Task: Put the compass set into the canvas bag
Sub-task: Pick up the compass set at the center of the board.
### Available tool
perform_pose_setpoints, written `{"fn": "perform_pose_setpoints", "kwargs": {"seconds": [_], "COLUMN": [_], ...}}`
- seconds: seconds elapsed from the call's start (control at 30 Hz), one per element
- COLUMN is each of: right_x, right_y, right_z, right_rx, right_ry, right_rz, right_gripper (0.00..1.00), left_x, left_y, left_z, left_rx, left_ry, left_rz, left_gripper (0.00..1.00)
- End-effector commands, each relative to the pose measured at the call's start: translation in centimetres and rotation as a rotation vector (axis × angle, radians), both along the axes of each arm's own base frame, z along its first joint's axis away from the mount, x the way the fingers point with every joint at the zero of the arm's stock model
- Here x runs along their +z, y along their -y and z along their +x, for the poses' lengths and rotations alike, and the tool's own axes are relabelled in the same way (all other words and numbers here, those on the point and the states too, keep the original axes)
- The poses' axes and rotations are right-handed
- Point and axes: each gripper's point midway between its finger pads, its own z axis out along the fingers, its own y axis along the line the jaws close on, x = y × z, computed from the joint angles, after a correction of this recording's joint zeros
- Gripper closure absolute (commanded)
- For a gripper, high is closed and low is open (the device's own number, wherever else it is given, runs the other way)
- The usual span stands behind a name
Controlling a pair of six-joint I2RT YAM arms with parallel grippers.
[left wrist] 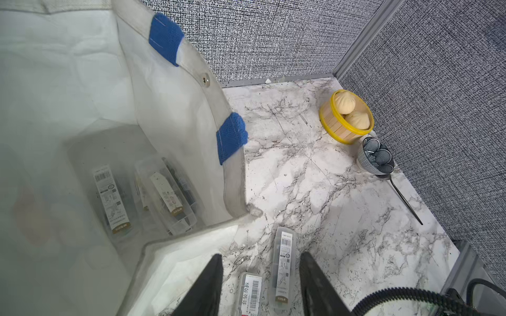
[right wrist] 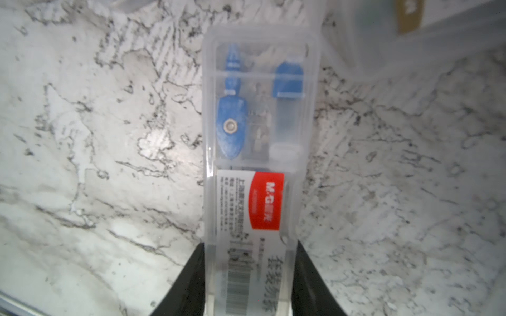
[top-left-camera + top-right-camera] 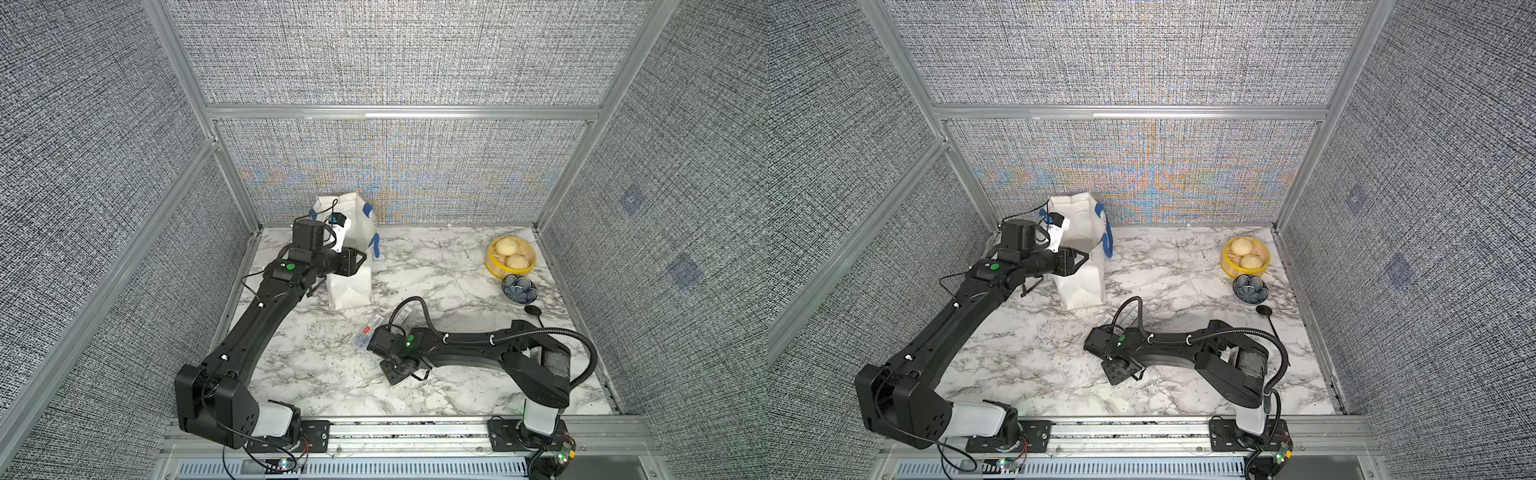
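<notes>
Marble-patterned tabletop (image 3: 440, 266), white with grey veining and scuffed, enclosed on three sides by grey woven fabric panels (image 3: 395, 58) in aluminium framing (image 3: 399, 111).

Item 1, canvas bag (image 3: 351, 291): stood upright at the back of the table on the left arm's side, mouth open, blue strap handles at the rim. The left wrist view showed several clear cases (image 1: 167, 191) lying on its floor.

Item 2, compass set (image 2: 260, 131): clear case holding a blue compass, red label on the lid. It appeared to rest on the marble near the table's middle, well apart from the bag.

Item 3, second clear case (image 1: 283, 269): lay on the marble just beside the compass set.

Right gripper (image 2: 249, 243): jaws were clenched against both long sides of the compass set at its barcode end.

Left gripper (image 1: 260, 254): jaws were parted with nothing between them, poised beside the bag's near rim.

Progress, as judged: grasp made; the lift, the carry to the bag mouth and the release were left to do.

Sundries, right side: steamer basket (image 3: 510, 259) with two buns, patterned bowl (image 3: 518, 289), spoon (image 3: 534, 311).
</notes>
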Motion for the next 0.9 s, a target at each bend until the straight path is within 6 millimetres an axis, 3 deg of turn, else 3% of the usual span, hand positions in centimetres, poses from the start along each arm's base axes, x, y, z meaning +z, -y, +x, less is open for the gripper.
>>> {"fn": "perform_pose_setpoints", "kwargs": {"seconds": [0.0,0.1,0.27,0.43,0.67,0.87], "right_x": [1.0,2.3,5.3,9.9,15.3,17.5], "right_y": [-0.4,-0.3,0.9,2.1,3.7,4.2], "right_z": [1.3,2.6,5.1,7.4,10.5,11.8], "right_rx": [0.011,0.022,0.010,-0.014,-0.060,-0.076], "right_ry": [0.075,0.165,0.324,0.507,0.668,0.690], "right_rz": [0.054,0.107,0.194,0.309,0.415,0.476], "right_gripper": [0.63,0.71,0.76,0.77,0.77,0.77], "left_x": [0.4,0.5,1.1,1.1,-0.1,-1.6], "left_y": [0.4,0.8,1.2,2.2,5.9,9.2], "left_z": [-0.1,-0.1,-0.3,-1.3,-3.2,-3.7], "left_rx": [-0.020,-0.031,-0.047,-0.088,-0.167,-0.229], "left_ry": [0.005,0.005,0.009,-0.011,-0.049,-0.090], "left_rz": [-0.021,-0.047,-0.077,-0.087,-0.099,-0.114], "left_gripper": [0.52,0.52,0.52,0.50,0.43,0.39]}}
